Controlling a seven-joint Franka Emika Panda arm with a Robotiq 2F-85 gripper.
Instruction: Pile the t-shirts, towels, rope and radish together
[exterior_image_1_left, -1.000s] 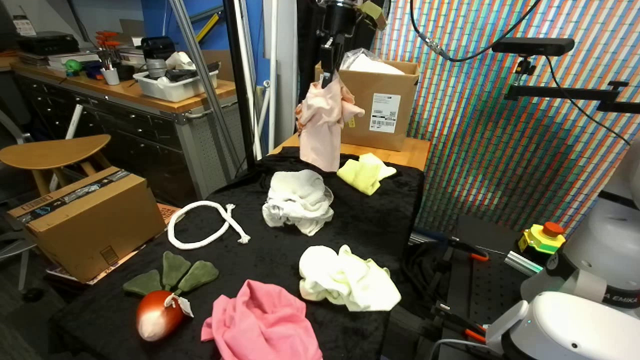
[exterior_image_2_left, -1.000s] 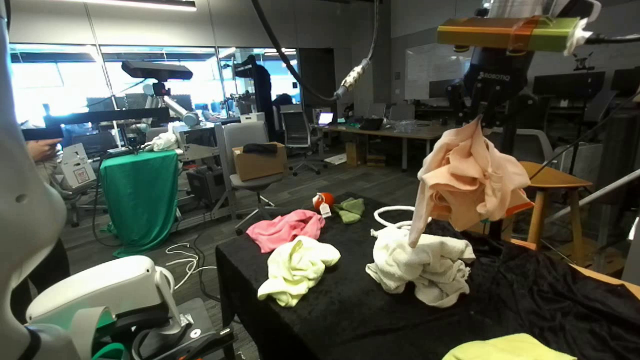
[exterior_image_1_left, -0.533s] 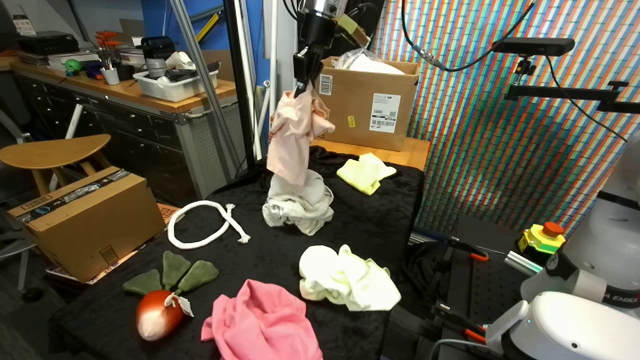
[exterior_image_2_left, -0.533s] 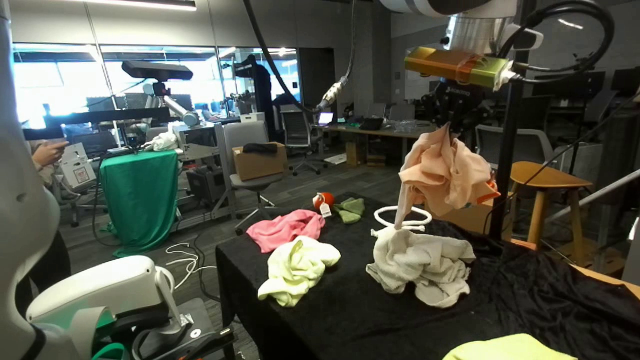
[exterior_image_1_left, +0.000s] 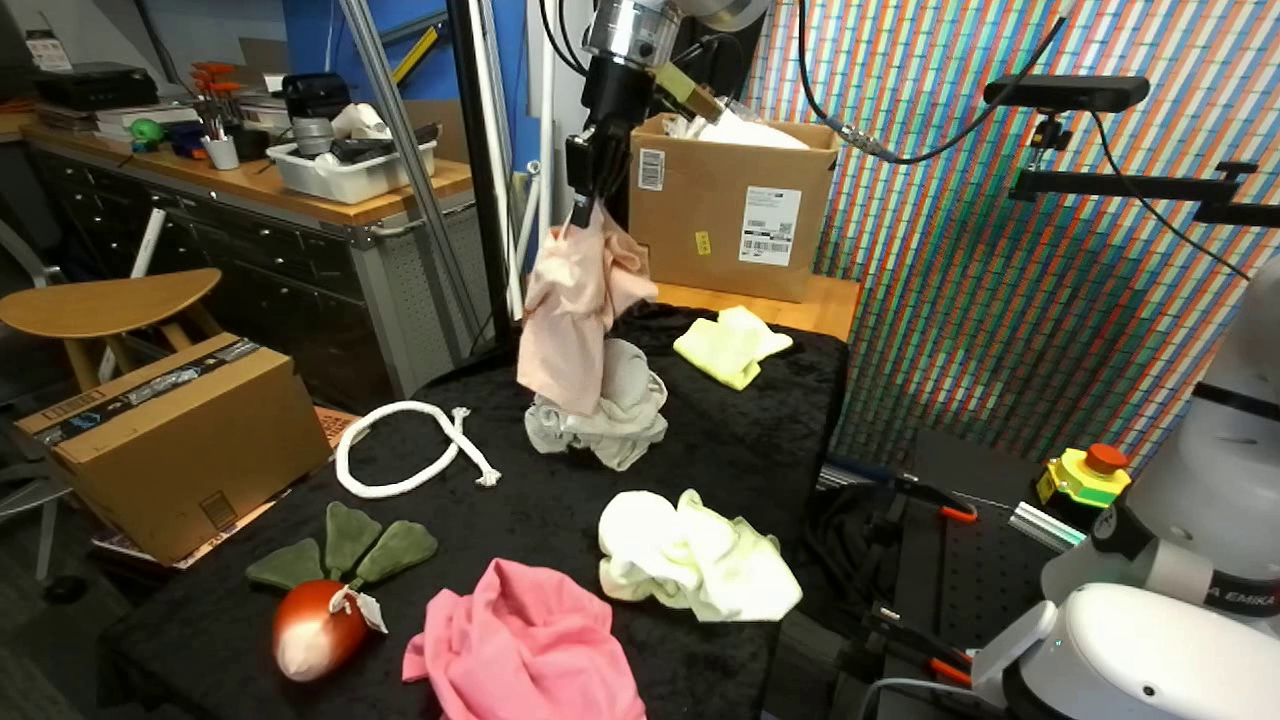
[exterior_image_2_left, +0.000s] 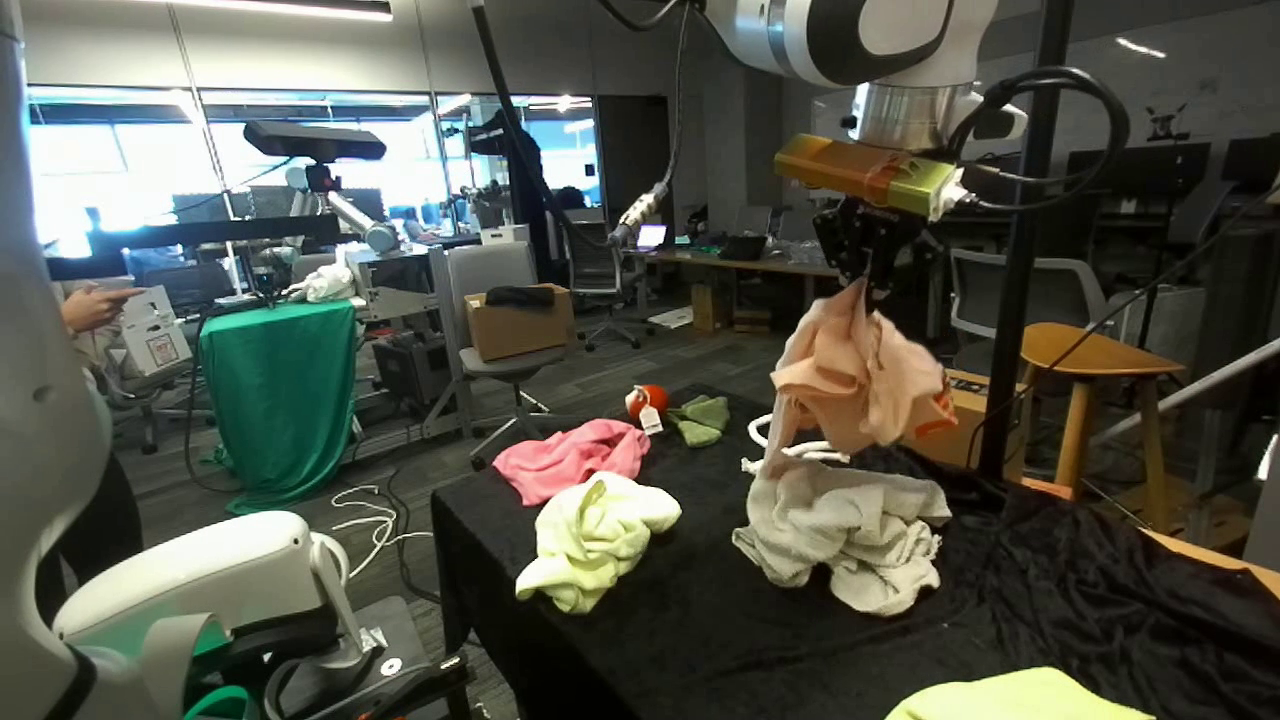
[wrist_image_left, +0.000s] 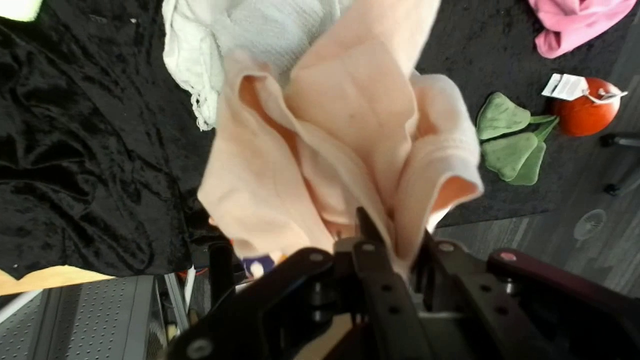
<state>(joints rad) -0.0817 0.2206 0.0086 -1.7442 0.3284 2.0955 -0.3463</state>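
Note:
My gripper (wrist_image_left: 397, 230) hangs in the air with its jaws parted a little. A bunched peach cloth (exterior_image_1_left: 570, 335) still hangs between the fingertips, and a gap shows beside and below its pinched top. Its lower end overlaps the crumpled grey-white towel (exterior_image_2_left: 835, 540) in both exterior views; whether they touch is unclear. The white rope (exterior_image_1_left: 383, 491) lies looped on the table, partly hidden in an exterior view. The red radish (exterior_image_1_left: 315, 630) has green leaves. A pink cloth (exterior_image_1_left: 535, 650), a pale green-yellow cloth (exterior_image_1_left: 700, 565) and a yellow cloth (exterior_image_1_left: 730, 345) lie apart; t-shirt or towel, I cannot tell.
A black cover lies over the table (exterior_image_1_left: 745, 440). Behind the table's far end stands a cardboard box (exterior_image_1_left: 720, 210). A dark upright pole (exterior_image_2_left: 1020, 240) rises near the arm. Another box (exterior_image_1_left: 190, 440) sits beside the table, and a cable (exterior_image_2_left: 650, 205) dangles above.
My gripper and the peach cloth have moved left and down in both exterior views. The cloth's lower end now hangs across the grey-white towel. The other things have stayed put.

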